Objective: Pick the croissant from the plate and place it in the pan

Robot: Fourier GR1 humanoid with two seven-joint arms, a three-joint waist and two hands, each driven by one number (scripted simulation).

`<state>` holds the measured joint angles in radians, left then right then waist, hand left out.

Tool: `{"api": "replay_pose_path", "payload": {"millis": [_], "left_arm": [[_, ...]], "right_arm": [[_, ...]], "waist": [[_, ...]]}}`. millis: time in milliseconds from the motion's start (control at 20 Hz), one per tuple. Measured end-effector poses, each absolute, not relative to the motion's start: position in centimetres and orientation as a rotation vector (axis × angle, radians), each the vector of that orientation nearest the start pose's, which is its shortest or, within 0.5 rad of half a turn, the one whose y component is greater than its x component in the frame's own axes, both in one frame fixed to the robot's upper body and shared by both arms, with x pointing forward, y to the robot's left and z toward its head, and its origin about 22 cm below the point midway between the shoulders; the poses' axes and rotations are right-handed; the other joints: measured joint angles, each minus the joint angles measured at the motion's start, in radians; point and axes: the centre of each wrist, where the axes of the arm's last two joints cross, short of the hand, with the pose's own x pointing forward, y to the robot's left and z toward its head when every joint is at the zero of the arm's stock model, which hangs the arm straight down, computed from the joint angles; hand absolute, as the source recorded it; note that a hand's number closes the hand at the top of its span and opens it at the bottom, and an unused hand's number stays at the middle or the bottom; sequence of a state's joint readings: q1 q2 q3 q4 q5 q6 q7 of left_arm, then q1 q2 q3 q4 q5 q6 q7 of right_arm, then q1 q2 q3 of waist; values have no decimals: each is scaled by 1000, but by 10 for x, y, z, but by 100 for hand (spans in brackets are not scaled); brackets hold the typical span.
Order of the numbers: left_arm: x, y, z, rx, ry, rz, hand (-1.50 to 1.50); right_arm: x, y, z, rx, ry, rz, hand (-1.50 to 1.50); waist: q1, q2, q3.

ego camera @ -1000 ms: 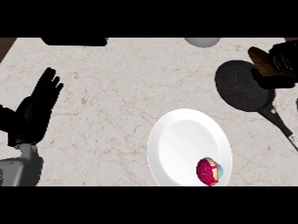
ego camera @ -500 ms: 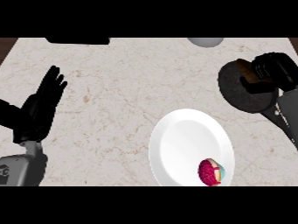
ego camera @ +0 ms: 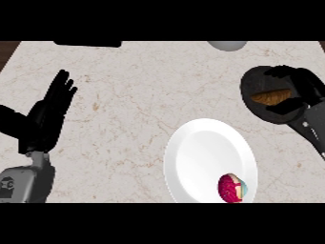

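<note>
The croissant [ego camera: 269,97] is in the pan [ego camera: 251,85] at two o'clock, right hand [ego camera: 307,90] fingers curled round it. Light, flaky, crushable, I'd say: hold its thick middle. The left hand [ego camera: 44,116] rests spread, nine o'clock.

We see only part of the croissant [ego camera: 269,98] and the pan [ego camera: 252,87] beneath the right hand [ego camera: 303,88], and the plate [ego camera: 206,153] is cut off at its lower rim.

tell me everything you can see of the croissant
The croissant is a golden-brown pastry, partly hidden. It shows within the outline of the dark round pan at the counter's right, off the white plate. The right hand curls round it, fingers above, thumb below. Whether it rests on the pan's floor cannot be told.
</note>
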<state>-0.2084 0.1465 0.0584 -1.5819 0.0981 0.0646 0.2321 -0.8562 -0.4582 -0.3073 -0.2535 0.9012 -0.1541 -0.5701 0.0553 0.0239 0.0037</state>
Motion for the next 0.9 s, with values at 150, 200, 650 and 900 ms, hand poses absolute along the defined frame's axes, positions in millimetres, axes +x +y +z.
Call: {"api": "replay_pose_path", "payload": {"millis": [150, 200, 650, 900], "left_arm": [[288, 255, 61, 56, -1546, 6, 0], [288, 252, 59, 55, -1544, 8, 0], [285, 256, 60, 64, -1544, 16, 0], [288, 260, 66, 66, -1548, 19, 0]], "right_arm": [[396, -376, 31, -708, -1548, 864, -150], [396, -375, 31, -681, -1576, 828, -150], [371, -448, 60, -423, -1699, 445, -150], [340, -491, 66, -316, -1713, 327, -150]], "waist": [[0, 1, 1], [-2, 1, 1], [-13, -2, 2], [-16, 0, 3]]}}
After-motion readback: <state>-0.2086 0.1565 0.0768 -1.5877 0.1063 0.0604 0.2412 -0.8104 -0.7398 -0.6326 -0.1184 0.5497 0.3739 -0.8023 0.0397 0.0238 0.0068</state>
